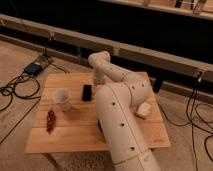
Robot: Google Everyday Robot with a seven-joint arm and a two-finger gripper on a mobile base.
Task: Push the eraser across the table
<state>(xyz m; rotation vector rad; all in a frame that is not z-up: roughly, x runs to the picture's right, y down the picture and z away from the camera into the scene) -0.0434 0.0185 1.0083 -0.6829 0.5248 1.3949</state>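
Small flat black rectangular eraser [87,92] lies on light wooden butcher-block table [75,137], just right of white cup [62,98]. Gripper [96,80] low beyond eraser, farther from cup; its state cannot be told. Risk: a cupward push jams eraser against cup, toppling it.

Grey concrete floor [19,147], black cables [15,92], dark wall [125,25] behind metal rail [160,55]
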